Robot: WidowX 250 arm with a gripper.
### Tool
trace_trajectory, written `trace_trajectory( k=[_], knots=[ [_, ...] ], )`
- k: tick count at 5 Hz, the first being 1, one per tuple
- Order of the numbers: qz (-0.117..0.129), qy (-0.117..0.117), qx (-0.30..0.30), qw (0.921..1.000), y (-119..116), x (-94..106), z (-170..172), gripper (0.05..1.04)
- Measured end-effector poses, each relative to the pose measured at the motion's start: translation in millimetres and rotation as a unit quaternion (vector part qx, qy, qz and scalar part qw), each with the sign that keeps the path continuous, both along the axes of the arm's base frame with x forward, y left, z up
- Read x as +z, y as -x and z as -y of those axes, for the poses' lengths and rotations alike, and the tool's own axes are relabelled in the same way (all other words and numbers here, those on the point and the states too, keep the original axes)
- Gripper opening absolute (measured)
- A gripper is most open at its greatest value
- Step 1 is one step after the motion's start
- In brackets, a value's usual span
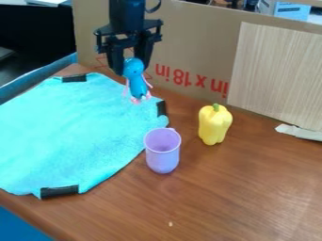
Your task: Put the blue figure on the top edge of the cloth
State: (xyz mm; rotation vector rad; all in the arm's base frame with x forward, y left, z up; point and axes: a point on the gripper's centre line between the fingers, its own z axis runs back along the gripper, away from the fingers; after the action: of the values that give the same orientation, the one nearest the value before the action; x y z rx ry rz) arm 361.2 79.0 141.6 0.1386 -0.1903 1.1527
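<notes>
The brown wooden surface (239, 202) bears a turquoise cloth (75, 132), and by its top edge hangs the black pincer (131, 71). The purple cup (162, 153) stands at the cloth's right side, near the yellow pepper (214, 125); the blue figure (136, 85) is clamped in the pincer, legs down.

Upside-down red print (181, 77), "in x 18 in", on the brown cardboard (195, 40)
</notes>
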Motion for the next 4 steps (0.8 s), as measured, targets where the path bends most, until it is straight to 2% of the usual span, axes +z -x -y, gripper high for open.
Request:
trace_trajectory(
  k=[1, 2, 3, 4],
  knots=[
    [0.016, -0.020, 0.021, 0.9995, -12, -17.8, -19, 0.621],
    [0.033, -0.035, 0.032, 0.9983, -22, -25.9, -27, 0.621],
    [0.035, -0.044, 0.055, 0.9969, -38, -34.5, -40, 0.621],
    [0.029, -0.049, 0.068, 0.9961, -40, -39.1, -46, 0.621]
  ],
)
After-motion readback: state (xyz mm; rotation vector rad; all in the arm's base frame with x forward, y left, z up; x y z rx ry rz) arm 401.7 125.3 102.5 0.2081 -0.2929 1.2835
